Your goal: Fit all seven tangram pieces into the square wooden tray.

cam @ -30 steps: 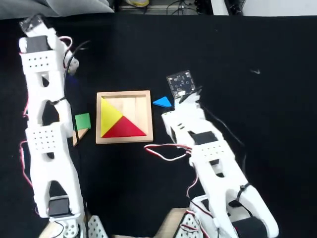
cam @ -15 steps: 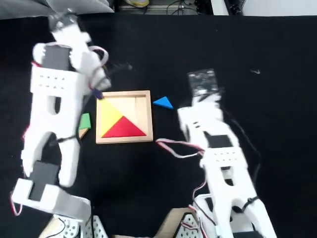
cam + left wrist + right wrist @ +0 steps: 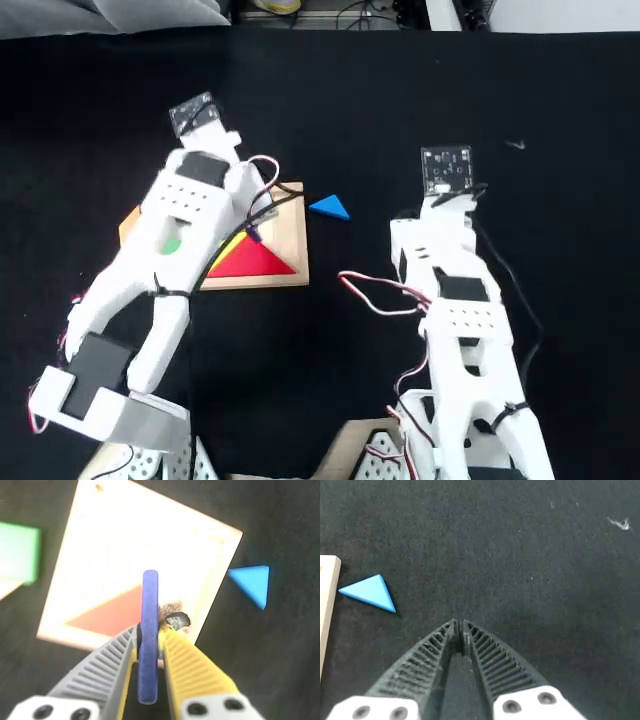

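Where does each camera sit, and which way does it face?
High: fixed overhead, looking down; left arm, right arm, tray.
Left wrist: on the left arm, faces down at the tray; left gripper holds a dark blue piece.
Right wrist: on the right arm, faces down at the cloth; right gripper, shut.
Shared by all: blue triangle.

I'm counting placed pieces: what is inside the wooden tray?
A red triangle lies in the tray, a sliver of yellow piece beside it. In the high view the left arm covers the tray's upper left, hiding anything there.
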Tool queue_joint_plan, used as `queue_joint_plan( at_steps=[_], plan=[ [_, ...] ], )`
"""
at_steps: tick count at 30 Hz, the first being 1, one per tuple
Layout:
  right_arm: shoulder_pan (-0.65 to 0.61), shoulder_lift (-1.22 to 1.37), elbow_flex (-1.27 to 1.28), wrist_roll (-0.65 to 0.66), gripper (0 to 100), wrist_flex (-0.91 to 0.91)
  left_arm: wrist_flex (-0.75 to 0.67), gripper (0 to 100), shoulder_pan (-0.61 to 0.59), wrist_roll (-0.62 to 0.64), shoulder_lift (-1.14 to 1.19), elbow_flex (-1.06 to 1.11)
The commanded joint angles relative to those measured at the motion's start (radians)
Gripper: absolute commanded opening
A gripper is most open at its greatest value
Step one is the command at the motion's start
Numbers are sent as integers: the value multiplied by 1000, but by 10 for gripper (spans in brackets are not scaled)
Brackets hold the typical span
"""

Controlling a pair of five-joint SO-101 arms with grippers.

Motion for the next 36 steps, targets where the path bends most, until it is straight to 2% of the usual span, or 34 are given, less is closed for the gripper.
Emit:
queue_joint_plan(
  at_steps=[1, 5, 8, 11, 26, 36],
  plan=[
    [11, -35, 5, 11, 11, -46, -241, 30, 12, 12, -57, 102],
    [9, -35, 5, 12, 11, -49, -414, 30, 30, 15, -57, 180],
    [-11, -35, 5, 14, 11, -46, -485, 30, 36, 21, -49, 206],
    [-11, -35, 7, 14, 11, -44, -512, 30, 36, 98, -48, 225],
    [-11, -33, 7, 14, 11, -44, -545, 30, 35, 316, -44, 265],
    [-11, -33, 7, 14, 11, -44, -767, 29, 36, 361, -44, 380]
  ],
)
